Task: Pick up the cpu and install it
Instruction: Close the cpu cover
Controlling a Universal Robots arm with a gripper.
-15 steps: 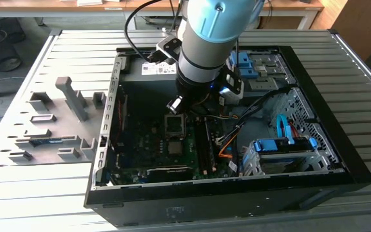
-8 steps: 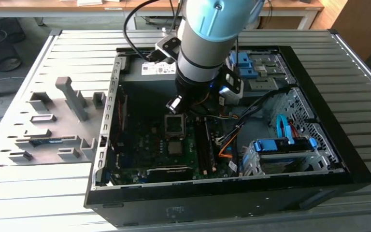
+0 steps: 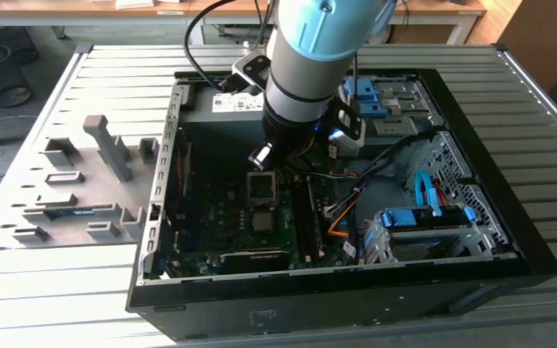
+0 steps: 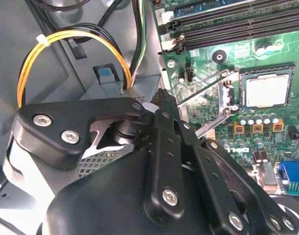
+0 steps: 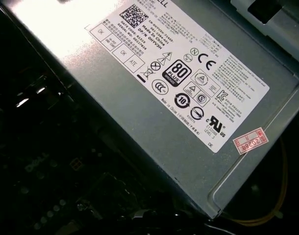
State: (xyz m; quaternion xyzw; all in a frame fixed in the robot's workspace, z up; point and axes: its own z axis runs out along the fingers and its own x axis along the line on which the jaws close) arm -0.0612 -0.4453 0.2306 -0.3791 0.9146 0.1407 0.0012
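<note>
The cpu (image 4: 261, 91), a small square chip with a silvery face, lies flat in its socket on the green motherboard (image 4: 208, 54). In the exterior view the cpu (image 3: 262, 220) is a pale square inside the open computer case (image 3: 510, 239). The socket's metal hold-down frame (image 4: 208, 105) is swung open and slopes up from the socket towards my gripper (image 4: 159, 110). My gripper (image 3: 264, 156) hangs low inside the case, just beyond that frame (image 3: 262, 187) on the power supply's side and apart from the cpu.
A grey power supply box (image 5: 179, 88) with a white label sits at the case's far side. Memory slots (image 4: 228, 24) run beside the socket. Yellow and black cables (image 4: 41, 49) loop near the gripper. A grey parts fixture (image 3: 85, 181) stands at the exterior view's left.
</note>
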